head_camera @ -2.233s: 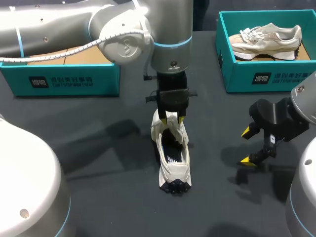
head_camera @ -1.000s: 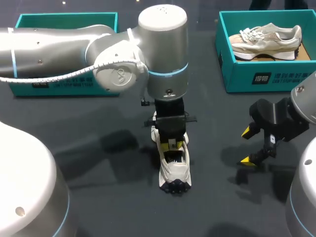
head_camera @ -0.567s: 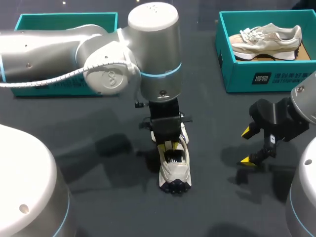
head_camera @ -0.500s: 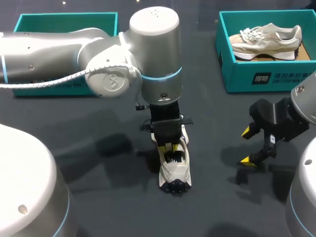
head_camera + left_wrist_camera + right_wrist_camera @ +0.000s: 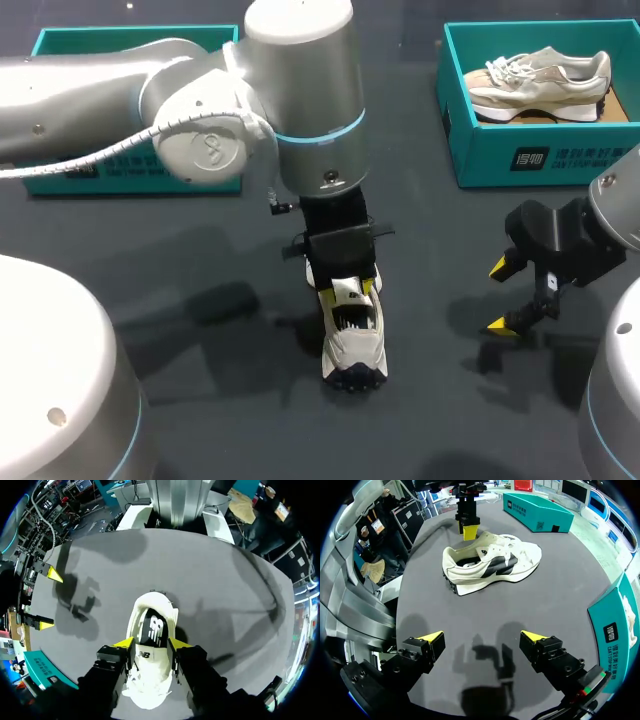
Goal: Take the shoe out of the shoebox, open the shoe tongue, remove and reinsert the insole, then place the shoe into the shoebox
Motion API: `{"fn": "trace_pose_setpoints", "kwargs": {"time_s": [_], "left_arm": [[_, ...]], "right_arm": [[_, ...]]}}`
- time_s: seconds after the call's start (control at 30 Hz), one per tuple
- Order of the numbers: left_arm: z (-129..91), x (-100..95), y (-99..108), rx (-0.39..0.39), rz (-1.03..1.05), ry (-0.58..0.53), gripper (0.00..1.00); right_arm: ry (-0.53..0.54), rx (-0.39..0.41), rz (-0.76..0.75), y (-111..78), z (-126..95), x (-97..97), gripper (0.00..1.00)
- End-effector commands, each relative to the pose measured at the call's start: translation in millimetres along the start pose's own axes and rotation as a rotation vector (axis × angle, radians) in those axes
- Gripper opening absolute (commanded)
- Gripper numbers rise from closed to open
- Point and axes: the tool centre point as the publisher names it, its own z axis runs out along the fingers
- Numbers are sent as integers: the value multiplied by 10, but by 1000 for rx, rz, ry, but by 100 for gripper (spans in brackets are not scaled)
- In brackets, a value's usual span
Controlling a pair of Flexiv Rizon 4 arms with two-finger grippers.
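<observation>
The fingers (image 5: 125,643) of the left gripper (image 5: 151,644) stand apart, one on each side of the tongue (image 5: 145,658) of the white shoe (image 5: 352,335). As far as the wrist view shows, they sit just beside it rather than squeezing it. The shoe is upright on the dark table (image 5: 250,420), out of any box, with its heel towards the robot. Its black insole (image 5: 151,626) lies inside, visible through the mouth. The right gripper (image 5: 481,637) hangs off to the side, well apart from the shoe, with its fingers (image 5: 431,638) spread wide and nothing between them. A teal box (image 5: 120,172) sits behind the left arm. A second box (image 5: 520,160) at the far right holds a beige shoe (image 5: 540,80).

The step in hand looks like opening the tongue so the insole can come out. To do it well, grip the tongue near its free top edge, clear of the laces, and fold it forward towards the toe. A straight upward pull would likely lift or tip the light shoe. The idle right gripper could steady the heel first, since nothing else holds the shoe on the table
</observation>
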Motion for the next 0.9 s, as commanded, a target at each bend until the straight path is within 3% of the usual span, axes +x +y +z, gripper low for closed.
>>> {"fn": "trace_pose_setpoints", "kwargs": {"time_s": [0.03,0.17,0.6,0.77,0.9], "left_arm": [[-282,177,-144,-43,-86,-47,100],[-402,217,-215,-53,-145,-20,100],[-402,217,-215,-53,-145,-20,100],[-214,297,-454,-52,-440,12,100],[-243,348,-493,-62,-836,47,100]], "right_arm": [[-3,0,0,-9,-6,20,100],[-3,0,0,-9,-6,20,100],[-3,0,0,-9,-6,20,100],[-3,0,0,-9,-6,20,100],[-3,0,0,-9,-6,20,100]]}}
